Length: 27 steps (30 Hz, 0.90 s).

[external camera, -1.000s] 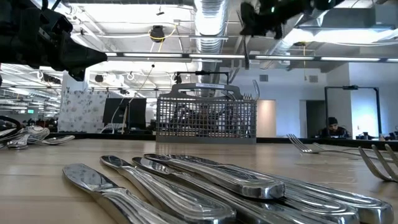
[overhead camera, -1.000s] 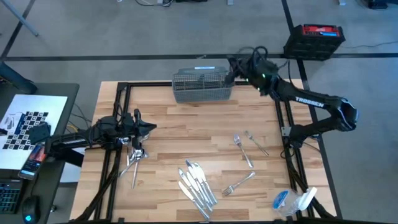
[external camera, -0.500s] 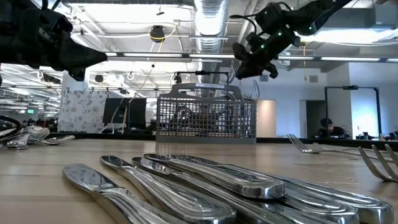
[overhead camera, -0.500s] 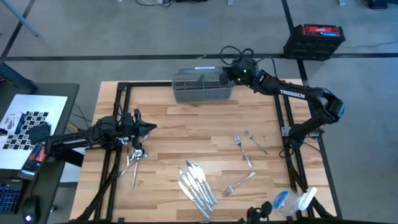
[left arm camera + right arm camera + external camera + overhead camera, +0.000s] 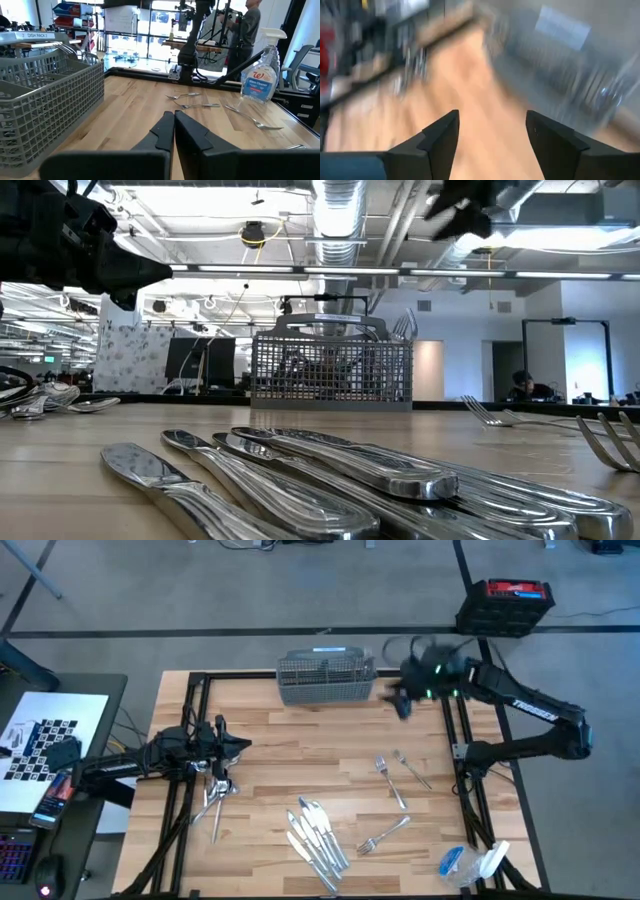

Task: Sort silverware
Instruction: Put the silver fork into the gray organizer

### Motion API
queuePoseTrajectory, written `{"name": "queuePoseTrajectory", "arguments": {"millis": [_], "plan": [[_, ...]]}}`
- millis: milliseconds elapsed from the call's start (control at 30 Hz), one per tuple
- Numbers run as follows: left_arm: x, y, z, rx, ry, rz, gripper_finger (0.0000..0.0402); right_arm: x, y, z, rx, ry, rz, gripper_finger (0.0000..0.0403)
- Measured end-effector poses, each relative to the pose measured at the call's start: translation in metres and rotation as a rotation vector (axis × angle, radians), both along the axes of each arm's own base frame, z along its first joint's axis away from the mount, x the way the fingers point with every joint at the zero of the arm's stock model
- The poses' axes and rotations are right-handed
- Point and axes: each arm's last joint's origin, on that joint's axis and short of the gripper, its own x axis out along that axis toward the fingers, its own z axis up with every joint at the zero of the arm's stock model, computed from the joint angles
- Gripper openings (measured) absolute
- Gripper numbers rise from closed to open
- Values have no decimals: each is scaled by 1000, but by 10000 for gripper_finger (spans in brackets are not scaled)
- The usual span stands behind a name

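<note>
Mesh basket (image 5: 330, 368) — forks (image 5: 404, 327) upright inside

Even, bright light is cast from above in the high view, and only soft shadows are thrown on the wooden table (image 5: 300, 740). In the low view, glare from ceiling strip lights (image 5: 250, 272) is seen, and the nearest knives (image 5: 300, 480) are rendered soft. The right wrist view is heavily smeared by motion blur; the right gripper (image 5: 400, 700) is blurred overhead.

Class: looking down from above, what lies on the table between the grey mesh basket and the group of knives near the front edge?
Nothing: the high view shows bare wood between the basket and the knives.
</note>
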Motion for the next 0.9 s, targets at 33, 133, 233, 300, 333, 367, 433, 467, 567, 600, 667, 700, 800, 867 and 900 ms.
{"name": "queuePoseTrajectory", "arguments": {"millis": [33, 133, 233, 300, 333, 367, 433, 467, 567, 600, 667, 700, 800, 867, 900], "plan": [[0, 0, 0, 0, 0, 0, 0, -1, 10, -8, 27, 76, 11, 220], [0, 0, 0, 0, 0, 0, 0, 2, 38, -43, 103, 239, 53, 216], [0, 0, 0, 0, 0, 0, 0, 8, 61, -90, 169, 328, 66, 212], [0, 0, 0, 0, 0, 0, 0, 10, 74, -121, 217, 364, 49, 211], [0, 0, 0, 0, 0, 0, 0, 11, 79, -134, 245, 370, 30, 210], [0, 0, 0, 0, 1, 0, 0, 12, 84, -148, 272, 387, 7, 210], [0, 0, 0, 0, 0, 0, 0, 12, 92, -172, 309, 430, -30, 208], [0, 0, 0, 0, 1, 0, 0, 12, 95, -181, 320, 448, -42, 207], [0, 0, 0, 0, 0, 0, 0, 16, 101, -201, 317, 511, -92, 201], [0, 0, 0, 0, 0, 0, 0, 18, 102, -206, 307, 527, -117, 198], [0, 0, 0, 0, 0, 0, 0, 24, 103, -216, 287, 533, -145, 192], [0, 0, 0, 0, 0, 0, 0, 28, 103, -220, 285, 525, -146, 189], [0, 0, 0, 0, 0, 0, 0, 36, 103, -234, 269, 544, -182, 173], [0, 0, 0, 0, 0, 0, 0, 40, 104, -243, 274, 576, -202, 141], [0, 0, 0, 0, 0, 0, 0, 41, 104, -245, 270, 590, -202, 116]]}}
